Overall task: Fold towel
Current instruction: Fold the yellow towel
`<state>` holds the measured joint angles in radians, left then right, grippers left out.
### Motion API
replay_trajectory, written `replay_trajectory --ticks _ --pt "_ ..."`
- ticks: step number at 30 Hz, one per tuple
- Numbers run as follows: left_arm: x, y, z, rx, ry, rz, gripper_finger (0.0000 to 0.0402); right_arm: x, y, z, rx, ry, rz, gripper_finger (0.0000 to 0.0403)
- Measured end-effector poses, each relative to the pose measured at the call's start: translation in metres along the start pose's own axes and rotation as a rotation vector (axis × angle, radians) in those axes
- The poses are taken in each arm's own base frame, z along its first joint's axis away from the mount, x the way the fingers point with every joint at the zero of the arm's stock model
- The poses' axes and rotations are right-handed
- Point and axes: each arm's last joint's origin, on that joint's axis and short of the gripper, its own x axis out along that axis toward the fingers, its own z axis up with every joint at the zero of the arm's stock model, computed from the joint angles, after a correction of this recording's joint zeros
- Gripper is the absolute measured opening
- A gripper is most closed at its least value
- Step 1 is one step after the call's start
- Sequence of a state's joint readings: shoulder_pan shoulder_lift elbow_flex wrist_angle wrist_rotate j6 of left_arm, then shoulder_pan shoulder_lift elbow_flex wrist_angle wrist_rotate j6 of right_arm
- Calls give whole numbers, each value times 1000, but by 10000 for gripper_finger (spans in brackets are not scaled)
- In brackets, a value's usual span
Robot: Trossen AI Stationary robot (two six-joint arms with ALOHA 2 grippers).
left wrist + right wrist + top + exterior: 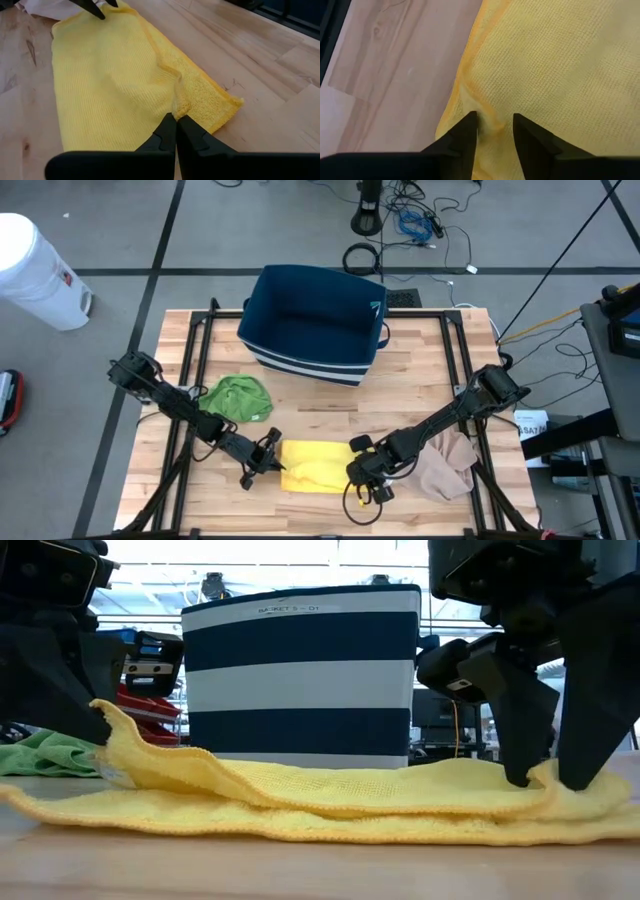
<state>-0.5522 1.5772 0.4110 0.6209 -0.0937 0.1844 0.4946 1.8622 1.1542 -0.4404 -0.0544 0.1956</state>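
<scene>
Two grippers work opposite ends of the yellow towel (318,465), which lies flat on the wooden table (310,405) between them, already doubled over itself to judge by the layers in the low view. The left gripper (176,120) has its fingers pressed together on a raised fold at the towel's edge, pinching the cloth so that end can be lifted. The right gripper (493,121) stands with its fingers apart, tips pushed down into the fabric near the border on its side, straddling a small ridge of cloth, probably set to nip that edge. Beyond both grippers sits a navy striped basket (315,325); a green cloth (238,397) lies just behind the left arm, and a beige cloth (447,465) beside the right arm.
</scene>
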Motion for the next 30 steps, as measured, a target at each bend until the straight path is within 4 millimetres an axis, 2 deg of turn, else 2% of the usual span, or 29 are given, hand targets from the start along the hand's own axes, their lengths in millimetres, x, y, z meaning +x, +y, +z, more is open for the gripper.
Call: replay_trajectory --ticks 5,23,30 --pt "0 0 0 0 1 0 0 0 0 -1 3 11 -3 117" --pt "0 0 0 0 2 2 0 0 1 -3 -4 27 -4 19" --pt "0 0 0 0 2 2 0 0 4 -4 -9 34 -2 3"
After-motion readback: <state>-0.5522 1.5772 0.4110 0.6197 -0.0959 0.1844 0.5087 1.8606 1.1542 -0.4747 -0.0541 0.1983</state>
